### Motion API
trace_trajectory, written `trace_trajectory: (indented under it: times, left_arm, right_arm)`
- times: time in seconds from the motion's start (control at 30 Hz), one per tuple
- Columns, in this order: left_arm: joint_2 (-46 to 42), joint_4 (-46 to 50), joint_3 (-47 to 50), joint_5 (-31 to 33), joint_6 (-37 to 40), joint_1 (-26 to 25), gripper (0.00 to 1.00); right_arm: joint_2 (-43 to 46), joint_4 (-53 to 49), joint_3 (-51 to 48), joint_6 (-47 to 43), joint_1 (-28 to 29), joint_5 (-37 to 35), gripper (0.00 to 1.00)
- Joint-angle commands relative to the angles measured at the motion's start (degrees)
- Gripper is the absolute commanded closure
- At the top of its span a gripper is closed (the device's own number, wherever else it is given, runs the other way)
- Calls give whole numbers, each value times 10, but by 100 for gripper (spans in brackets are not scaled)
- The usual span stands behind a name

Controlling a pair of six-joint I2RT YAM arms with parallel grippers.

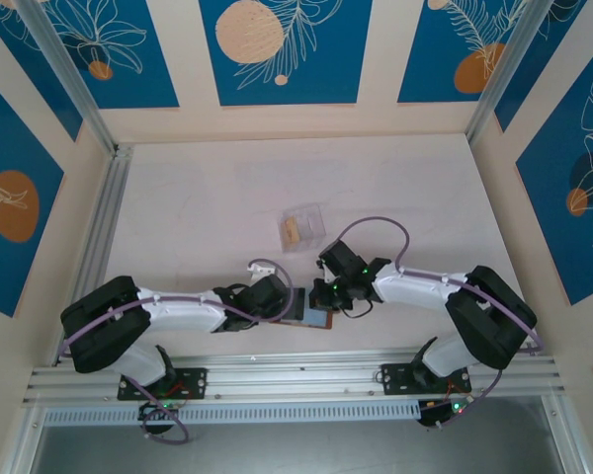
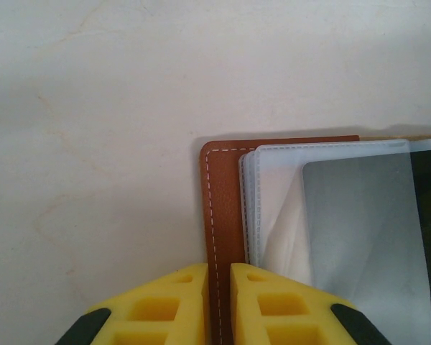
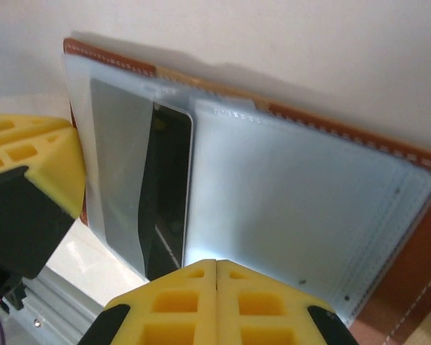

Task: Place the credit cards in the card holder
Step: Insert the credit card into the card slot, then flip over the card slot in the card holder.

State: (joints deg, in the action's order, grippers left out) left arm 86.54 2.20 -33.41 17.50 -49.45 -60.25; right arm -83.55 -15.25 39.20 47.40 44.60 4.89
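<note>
Left gripper (image 2: 218,277) pinches the card holder (image 2: 225,208) by its leather edge, lower centre; right gripper (image 3: 215,272) is fully closed. Credit card (image 3: 169,194), half sleeved, looks stiff, slick: push its edge.

The left arm (image 1: 178,308) and right arm (image 1: 420,286) bend inward, wrists close together. The left gripper (image 2: 218,277) pinches the card holder (image 2: 226,201) edge, its 2 fingers slightly apart. The right gripper (image 3: 215,267) has its fingers pressed together.
</note>
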Motion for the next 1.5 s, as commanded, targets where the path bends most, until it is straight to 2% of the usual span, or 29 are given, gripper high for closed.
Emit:
trace_trajectory:
  times: [0.0,0.17,0.5,0.73,0.83,0.9,1.0,1.07,1.23,1.37,1.43,1.47]
  left_arm:
    - [63,68,47,-66,-4,-7,86]
    - [65,59,51,-69,-6,-7,86]
    - [74,39,56,-75,-7,-8,86]
    - [66,36,56,-73,-13,-14,85]
    - [57,37,58,-70,-14,-15,82]
    - [53,39,59,-67,-14,-15,80]
    - [40,43,68,-62,-21,-15,79]
    - [23,47,78,-54,-30,-15,78]
    - [-21,71,94,-47,-44,-15,77]
    - [-61,81,106,-49,-44,-15,76]
    - [-75,83,107,-50,-35,-16,75]
    - [-80,82,106,-49,-26,-15,75]
  right_arm:
    - [-19,-48,26,-22,8,-24,99]
    - [-52,-58,51,-23,17,-37,99]
    - [-93,-18,89,-16,49,-23,98]
    - [-149,25,111,3,64,-4,94]
    - [-162,50,105,12,72,0,91]
    - [-161,24,116,4,75,-25,84]
    - [-140,-42,137,-13,73,-72,80]
    - [-126,-66,143,-30,62,-69,76]
    - [-129,-125,176,-93,29,-56,80]
    - [-104,-159,196,-119,20,-70,81]
    - [-81,-171,194,-120,22,-91,78]
    - [-74,-178,193,-122,22,-105,72]
